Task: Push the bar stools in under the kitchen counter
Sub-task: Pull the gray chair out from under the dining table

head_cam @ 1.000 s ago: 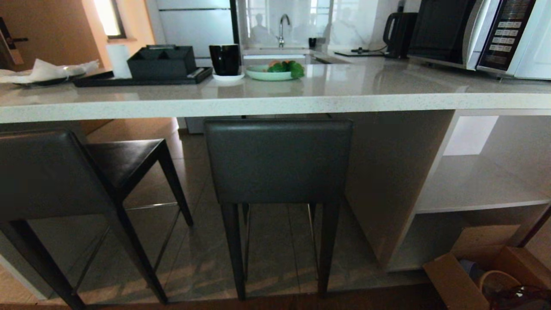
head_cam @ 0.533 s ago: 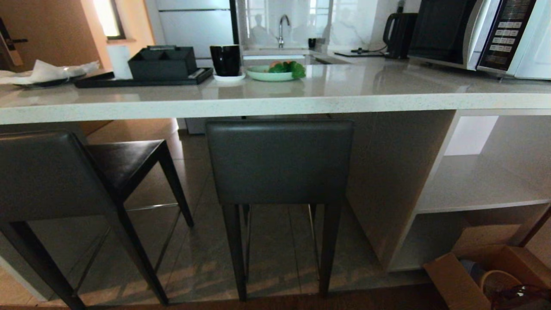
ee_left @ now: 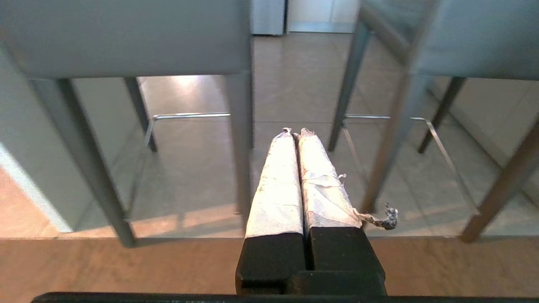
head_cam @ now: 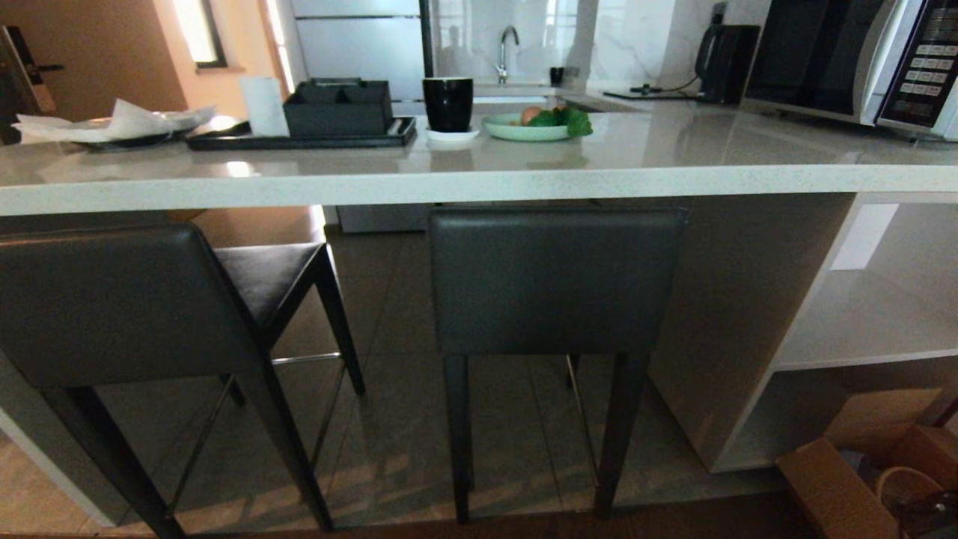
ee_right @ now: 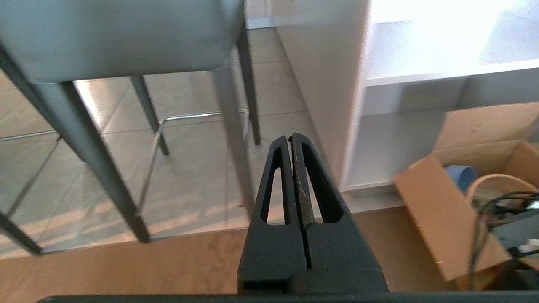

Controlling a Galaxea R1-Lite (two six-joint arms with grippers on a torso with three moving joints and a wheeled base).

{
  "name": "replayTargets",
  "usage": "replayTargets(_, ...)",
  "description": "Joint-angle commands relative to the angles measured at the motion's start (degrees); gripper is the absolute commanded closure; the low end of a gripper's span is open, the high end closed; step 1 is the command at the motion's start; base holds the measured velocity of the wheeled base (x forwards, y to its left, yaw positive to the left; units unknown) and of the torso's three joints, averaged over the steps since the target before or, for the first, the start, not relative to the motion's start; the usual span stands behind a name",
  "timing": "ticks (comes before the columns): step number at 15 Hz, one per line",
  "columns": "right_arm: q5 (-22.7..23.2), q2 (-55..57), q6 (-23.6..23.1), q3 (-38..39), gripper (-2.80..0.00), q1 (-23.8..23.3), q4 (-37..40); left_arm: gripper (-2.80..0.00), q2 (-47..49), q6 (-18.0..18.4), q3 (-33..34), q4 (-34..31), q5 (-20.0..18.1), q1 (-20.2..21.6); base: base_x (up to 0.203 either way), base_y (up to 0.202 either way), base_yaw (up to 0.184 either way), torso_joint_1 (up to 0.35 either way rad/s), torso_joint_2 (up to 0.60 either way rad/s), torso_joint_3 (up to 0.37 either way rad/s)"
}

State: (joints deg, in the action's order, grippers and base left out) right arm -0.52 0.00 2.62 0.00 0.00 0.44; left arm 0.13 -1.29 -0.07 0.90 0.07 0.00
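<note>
Two dark bar stools stand at the kitchen counter. The left bar stool stands out from the counter's edge, with its seat reaching under the slab. The right bar stool has its backrest just below the counter's front edge. Neither gripper shows in the head view. In its wrist view my left gripper, with white-wrapped fingers, is shut and empty, low in front of the gap between the two stools' legs. My right gripper is shut and empty, near the right stool's leg and the counter's side panel.
On the counter stand a black tray with a box, a black mug, a green plate of food, a kettle and a microwave. Open shelves lie at the right, with a cardboard box on the floor.
The whole head picture has shifted to the right, so the camera has moved leftward. The stools keep their places relative to the counter.
</note>
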Motion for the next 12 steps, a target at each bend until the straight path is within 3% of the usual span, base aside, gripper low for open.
replayTargets(1,0.0,0.1,0.0,0.1,0.00,0.0,0.0,0.00,0.0,0.0,0.0,0.0,0.0,0.0,0.000,0.195,-0.002,0.007,0.01,0.012)
replayTargets(12,0.0,0.0,0.0,0.1,0.00,0.0,0.0,0.00,0.0,-0.1,0.0,0.0,0.0,0.0,0.000,0.198,0.000,0.001,0.00,0.003)
